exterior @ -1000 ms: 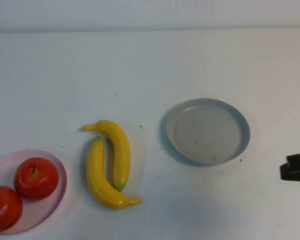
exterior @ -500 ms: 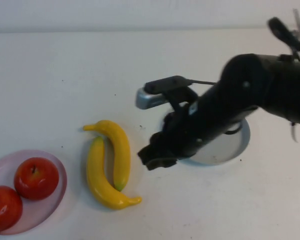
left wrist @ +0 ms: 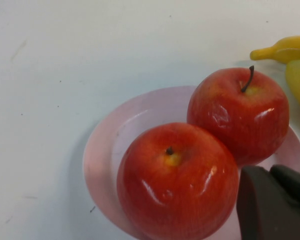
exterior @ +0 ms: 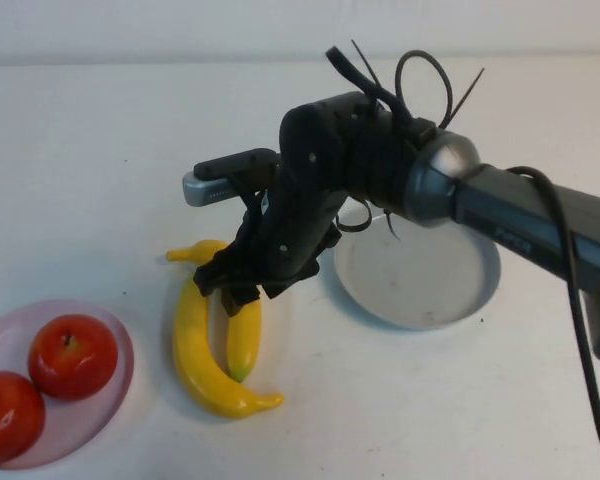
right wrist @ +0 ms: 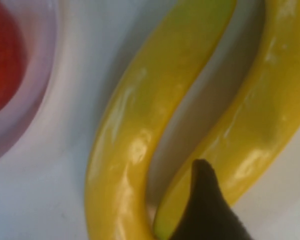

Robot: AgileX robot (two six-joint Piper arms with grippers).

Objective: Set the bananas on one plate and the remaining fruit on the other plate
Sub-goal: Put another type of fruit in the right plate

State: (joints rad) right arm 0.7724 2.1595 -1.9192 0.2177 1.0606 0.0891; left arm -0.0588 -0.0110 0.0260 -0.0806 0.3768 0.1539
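Observation:
Two yellow bananas (exterior: 195,350) (exterior: 243,340) lie side by side on the white table between the plates. My right gripper (exterior: 236,288) is open and low over the right-hand banana (right wrist: 260,125), with one dark fingertip (right wrist: 205,200) above it, not yet touching. The other banana (right wrist: 140,135) lies beside it. The grey-blue plate (exterior: 430,285) holds nothing and is partly hidden by my right arm. Two red apples (exterior: 72,355) (exterior: 5,415) sit on the pink plate (exterior: 115,385). My left gripper (left wrist: 275,205) is shut beside the apples (left wrist: 177,187) (left wrist: 237,115) over the pink plate (left wrist: 105,150); it is out of the high view.
My right arm (exterior: 500,215) reaches in from the right, passing over the far-left edge of the grey-blue plate. Its wrist camera (exterior: 225,182) juts out above the bananas. White table surface lies all round the plates.
My right arm has swung in from the right edge, across the grey-blue plate, to low over the bananas. The bananas, apples and plates have not moved.

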